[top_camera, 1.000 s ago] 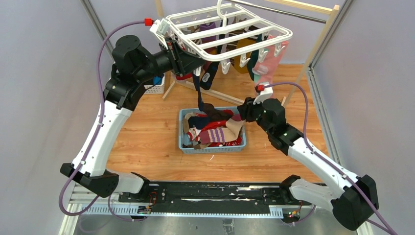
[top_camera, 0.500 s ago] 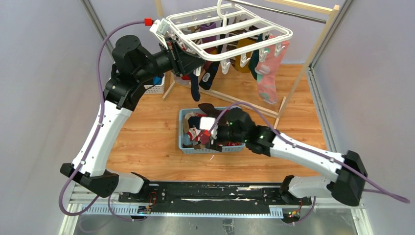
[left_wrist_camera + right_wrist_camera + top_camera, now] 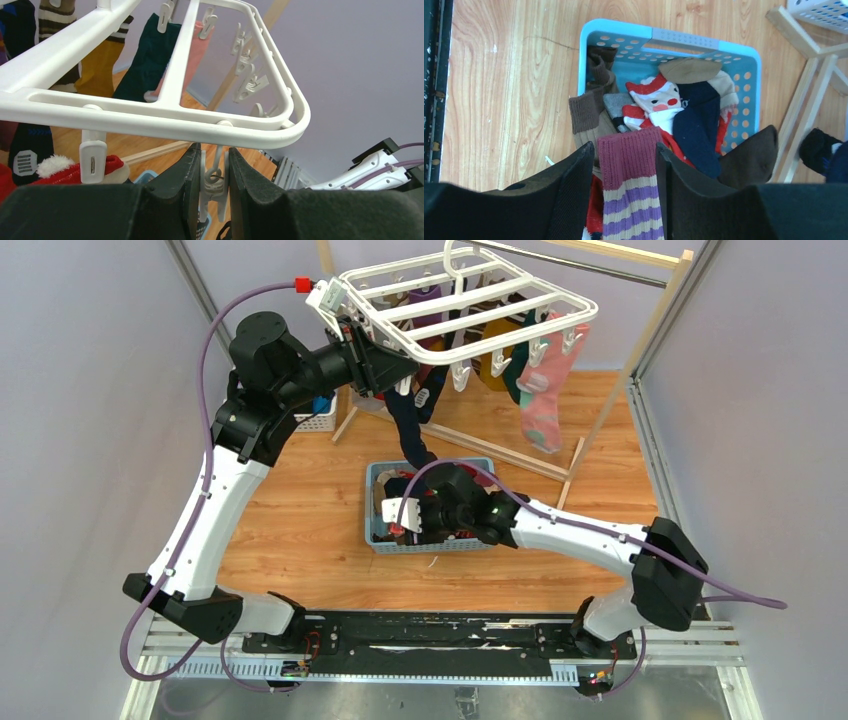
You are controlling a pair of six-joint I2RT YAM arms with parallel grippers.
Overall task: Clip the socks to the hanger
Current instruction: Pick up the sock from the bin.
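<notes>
The white hanger [image 3: 470, 310] hangs from the rail with several socks clipped under it: pink [image 3: 540, 405], mustard [image 3: 495, 355] and a long navy one [image 3: 408, 430]. My left gripper [image 3: 400, 370] is at its near corner [image 3: 150, 120], shut on a dangling white clip [image 3: 214, 182], squeezing it. My right gripper [image 3: 415, 515] is low over the blue basket [image 3: 480, 462] of loose socks. It is open [image 3: 625, 147], with a maroon-cuffed, purple-striped sock [image 3: 631, 190] between its fingers; a gap shows on the left side. A Santa sock [image 3: 656, 102] and a navy sock [image 3: 696, 125] lie beyond.
The wooden rack [image 3: 640, 340] stands behind the basket, with its foot [image 3: 804, 115] close to the basket's right side. A white lattice basket [image 3: 315, 418] sits at the back left. A black rail [image 3: 430, 630] runs along the near edge.
My right arm has swung left from the basket's right side, down over the sock pile, and its jaws now straddle the striped sock. The hanging navy sock has swayed. The left arm has stayed still.
</notes>
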